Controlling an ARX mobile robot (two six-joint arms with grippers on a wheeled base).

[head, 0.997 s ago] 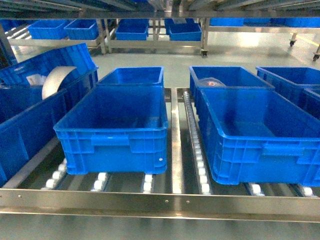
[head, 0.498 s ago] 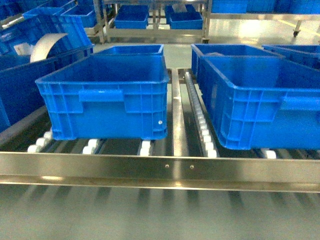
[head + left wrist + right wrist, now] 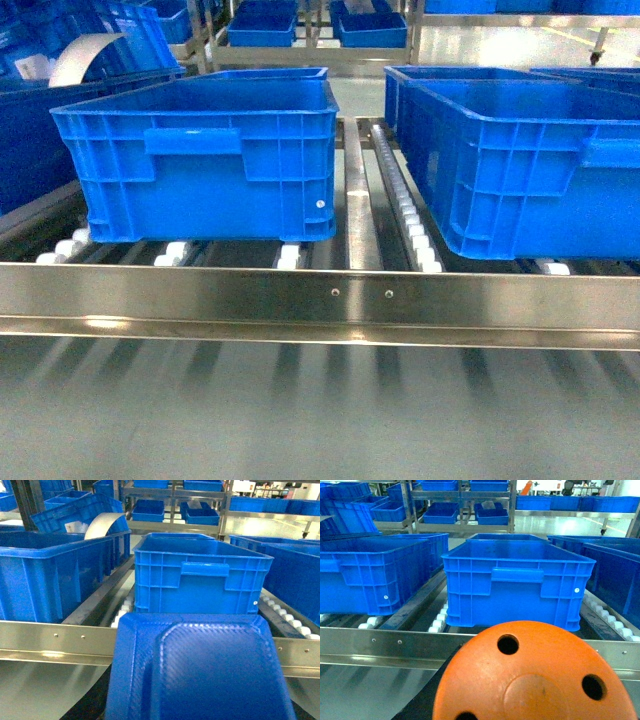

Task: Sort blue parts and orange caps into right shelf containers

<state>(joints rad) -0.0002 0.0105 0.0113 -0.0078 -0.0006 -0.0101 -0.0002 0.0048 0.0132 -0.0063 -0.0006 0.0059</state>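
Observation:
Two right shelf containers, big open blue crates, stand on the roller shelf: one left of centre (image 3: 200, 160) and one on the right (image 3: 520, 170). A flat blue part (image 3: 200, 675) with a textured, raised middle fills the bottom of the left wrist view, held up in front of a crate (image 3: 200, 580). It hides the left gripper's fingers. A round orange cap (image 3: 535, 680) with three holes fills the bottom of the right wrist view, in front of another crate (image 3: 515, 585). It hides the right gripper's fingers. Neither gripper shows in the head view.
A steel front rail (image 3: 320, 300) runs across the shelf below the crates. White rollers (image 3: 405, 215) line the gap between them. More blue crates stand at the left, one holding a curved white sheet (image 3: 85, 55). Further racks with crates (image 3: 262, 30) stand behind.
The head view has dropped and come closer. It looked down into the crates before; it now faces their front walls, with the steel rail higher in the picture.

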